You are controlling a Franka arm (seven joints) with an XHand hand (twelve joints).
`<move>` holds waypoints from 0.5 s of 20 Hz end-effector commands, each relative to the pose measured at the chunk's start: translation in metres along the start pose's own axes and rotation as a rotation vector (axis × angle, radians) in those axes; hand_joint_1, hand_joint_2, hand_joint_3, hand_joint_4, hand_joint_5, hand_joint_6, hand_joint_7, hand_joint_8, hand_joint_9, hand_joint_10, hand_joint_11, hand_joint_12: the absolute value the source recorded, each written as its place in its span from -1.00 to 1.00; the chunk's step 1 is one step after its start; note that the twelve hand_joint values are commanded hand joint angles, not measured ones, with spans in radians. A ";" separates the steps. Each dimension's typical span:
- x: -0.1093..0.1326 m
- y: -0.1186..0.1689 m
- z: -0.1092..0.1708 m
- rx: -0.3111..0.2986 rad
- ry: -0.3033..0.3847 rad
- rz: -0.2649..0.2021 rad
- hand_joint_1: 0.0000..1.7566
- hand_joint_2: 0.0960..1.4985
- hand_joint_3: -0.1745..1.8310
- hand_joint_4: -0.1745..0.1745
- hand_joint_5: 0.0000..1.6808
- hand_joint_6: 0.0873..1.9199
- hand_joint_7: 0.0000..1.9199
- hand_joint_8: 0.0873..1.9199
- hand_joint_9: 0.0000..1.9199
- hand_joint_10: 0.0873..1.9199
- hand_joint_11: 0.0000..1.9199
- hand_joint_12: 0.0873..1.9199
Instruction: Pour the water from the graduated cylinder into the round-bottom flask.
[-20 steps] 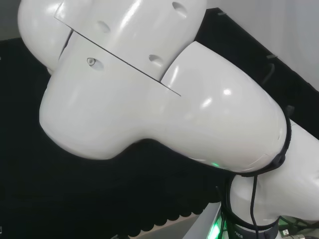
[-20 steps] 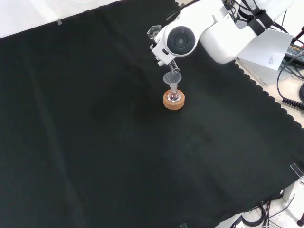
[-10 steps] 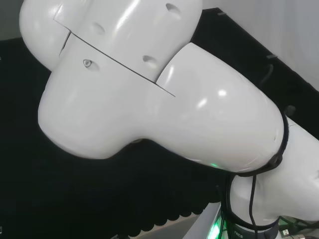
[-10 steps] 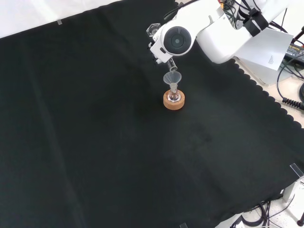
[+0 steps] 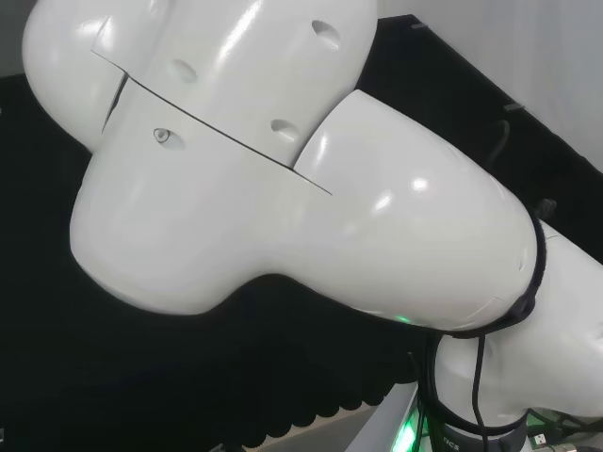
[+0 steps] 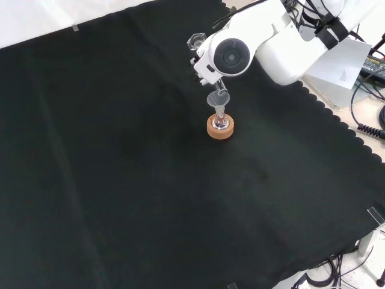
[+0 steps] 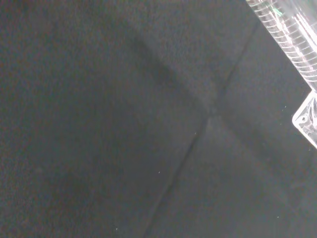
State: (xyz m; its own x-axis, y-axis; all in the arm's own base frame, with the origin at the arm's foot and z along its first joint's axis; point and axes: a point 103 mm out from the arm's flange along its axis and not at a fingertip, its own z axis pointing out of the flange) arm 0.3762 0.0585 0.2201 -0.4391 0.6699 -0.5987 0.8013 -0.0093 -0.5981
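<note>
In the front view a round-bottom flask [image 6: 220, 122] stands on a cork ring [image 6: 220, 129] with a clear funnel [image 6: 218, 98] in its neck. A clear graduated cylinder [image 6: 207, 63] lies tilted above it, its hexagonal base [image 6: 194, 41] up and away and its mouth down at the funnel's rim. The arm's white link with a round grey cap [image 6: 232, 55] covers the cylinder's middle and whatever holds it. In the wrist view the cylinder's ruled wall [image 7: 292, 39] and a corner of its base [image 7: 308, 119] show close against the black cloth.
The arm's big white links [image 5: 283, 188] block the bench in the head view. In the front view the cloth's scalloped edge [image 6: 337, 123] runs along the right, with a white sheet [image 6: 346, 60] and cables [image 6: 368, 96] beyond it.
The capped link and the tilted cylinder shifted slightly left, then back right and a little down, in the front view. Flask, funnel and cork ring have not moved.
</note>
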 end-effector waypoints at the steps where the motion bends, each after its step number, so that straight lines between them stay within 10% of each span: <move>1: -0.015 0.000 0.023 -0.022 0.079 -0.020 0.30 0.52 -0.83 -1.00 0.08 0.14 0.22 -0.68 0.41 -1.00 0.27 -0.30; 10: -0.032 -0.006 0.036 -0.163 0.261 -0.042 0.30 0.52 -0.83 -1.00 0.08 0.14 0.22 -0.68 0.41 -1.00 0.27 -0.30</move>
State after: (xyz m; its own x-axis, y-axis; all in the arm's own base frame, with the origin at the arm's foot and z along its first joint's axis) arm 0.3732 0.0210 0.2214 -0.3990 0.7570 -0.5175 0.8197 0.0416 -0.5712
